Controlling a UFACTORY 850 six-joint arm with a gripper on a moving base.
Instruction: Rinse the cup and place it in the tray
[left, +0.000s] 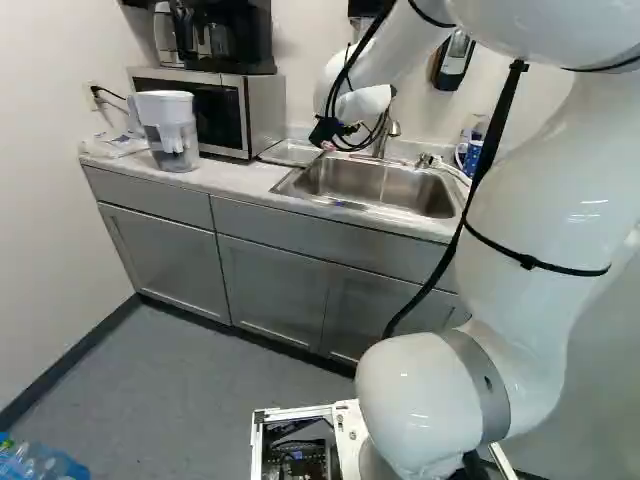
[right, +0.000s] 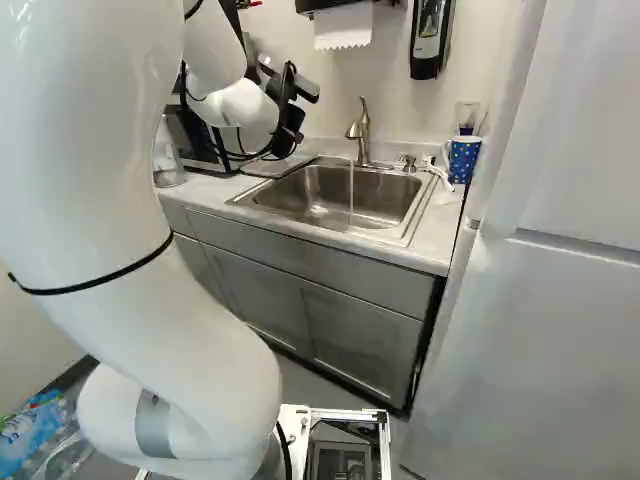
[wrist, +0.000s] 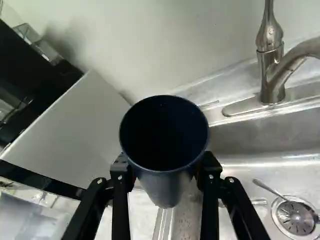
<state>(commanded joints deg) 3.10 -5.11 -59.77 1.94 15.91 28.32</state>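
Jaws well apart, snug against both sides of dark cup (wrist: 166, 186)

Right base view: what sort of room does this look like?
Probably a small kitchen or break room: a steel sink with water running from its faucet, and a microwave on the counter.

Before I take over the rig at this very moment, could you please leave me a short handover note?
Gripper: fingers shut on the dark cup, its open mouth facing the wrist camera.
Places: the tray lies on the counter beside the sink, on the microwave side. Water is running from the faucet.
Done: the cup is gripped; whether it has been rinsed, I cannot tell.
Left: rinse it if needed, set it in the tray and release it.
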